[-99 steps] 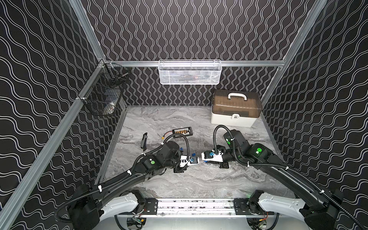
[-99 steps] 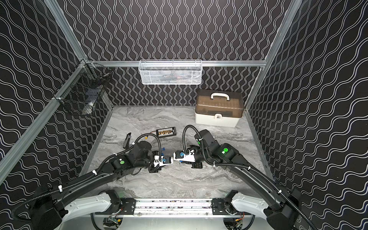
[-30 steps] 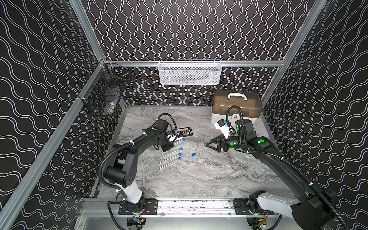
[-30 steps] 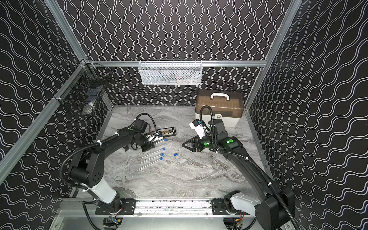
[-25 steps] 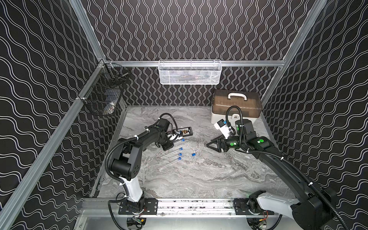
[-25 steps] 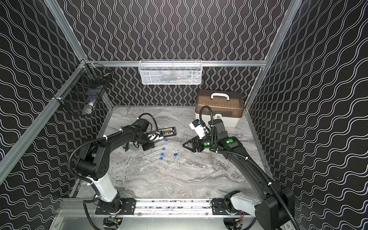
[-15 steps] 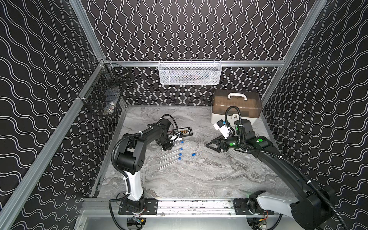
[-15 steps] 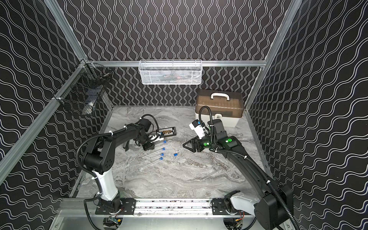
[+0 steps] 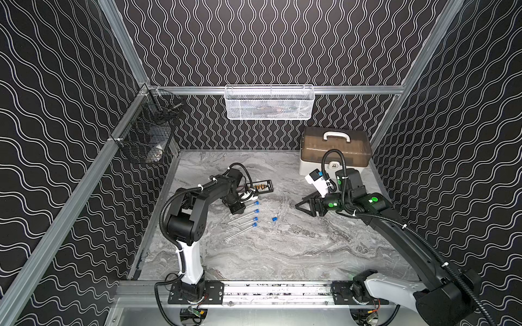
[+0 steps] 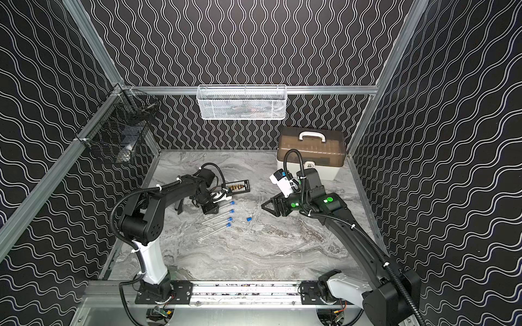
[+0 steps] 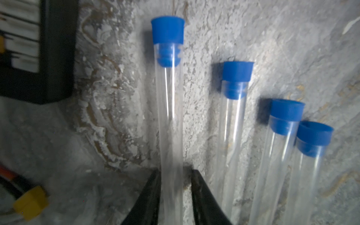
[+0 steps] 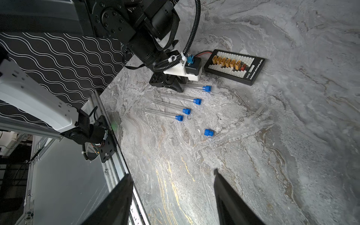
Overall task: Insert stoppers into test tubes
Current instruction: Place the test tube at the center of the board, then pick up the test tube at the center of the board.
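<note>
4 test tubes (image 9: 243, 216) lie side by side w/ blue stoppers (image 11: 168, 29) in, left of centre on the tabletop (image 9: 282, 254), just in front of the black board (image 9: 261, 186). 1 loose stopper (image 9: 274, 219) sits near them, toward the middle of the tabletop. The left gripper (image 11: 175, 172) flanks the backmost tube, jaws slightly parted, not squeezing. The right gripper (image 12: 171, 173) is spread wide, empty, over the right half.
</note>
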`<state>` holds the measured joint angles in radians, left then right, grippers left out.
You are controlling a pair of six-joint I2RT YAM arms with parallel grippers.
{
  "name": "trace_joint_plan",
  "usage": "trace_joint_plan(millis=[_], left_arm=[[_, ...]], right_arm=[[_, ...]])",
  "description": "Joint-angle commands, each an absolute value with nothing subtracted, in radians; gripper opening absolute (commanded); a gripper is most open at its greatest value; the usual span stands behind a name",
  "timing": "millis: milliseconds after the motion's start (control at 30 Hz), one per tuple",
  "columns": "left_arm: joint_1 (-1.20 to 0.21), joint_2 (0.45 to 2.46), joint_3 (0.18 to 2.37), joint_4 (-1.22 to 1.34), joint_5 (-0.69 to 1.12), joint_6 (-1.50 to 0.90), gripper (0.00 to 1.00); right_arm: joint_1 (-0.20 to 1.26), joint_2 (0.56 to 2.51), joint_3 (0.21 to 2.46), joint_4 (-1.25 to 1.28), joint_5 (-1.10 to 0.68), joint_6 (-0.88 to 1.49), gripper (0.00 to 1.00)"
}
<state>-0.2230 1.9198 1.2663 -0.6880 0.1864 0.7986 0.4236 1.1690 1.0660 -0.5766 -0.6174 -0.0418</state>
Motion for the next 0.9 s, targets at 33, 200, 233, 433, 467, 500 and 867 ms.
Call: trace_joint_plan(millis=[33, 200, 233, 433, 467, 500, 867], left_arm=[[-0.217, 1.875, 1.257, -0.681, 0.192, 0.799, 0.35], [-0.212, 1.739, 1.210, -0.592, 0.166, 0.813, 0.36], [-0.212, 1.700, 1.192, -0.562, 0.155, 0.818, 0.37], [-0.217, 1.493, 1.156, -0.468, 0.180, 0.702, 0.36], [-0.225, 1.469, 1.153, -0.458, 0.200, 0.661, 0.35], [-0.244, 1.442, 1.144, -0.439, 0.214, 0.615, 0.35], [-0.796, 1.414, 1.110, -0.323, 0.123, 0.133, 0.39]], right_arm=[[0.423, 1.157, 1.071, -0.607, -0.583, -0.048, 0.65], [0.422, 1.149, 1.058, -0.609, -0.447, 0.067, 0.64], [0.423, 1.147, 1.051, -0.609, -0.388, 0.115, 0.63], [0.421, 1.131, 1.004, -0.663, -0.003, 0.448, 0.62], [0.421, 1.142, 1.011, -0.710, 0.062, 0.515, 0.62], [0.418, 1.158, 1.024, -0.771, 0.121, 0.583, 0.62], [0.249, 1.241, 1.158, -1.070, 0.311, 0.702, 0.64]])
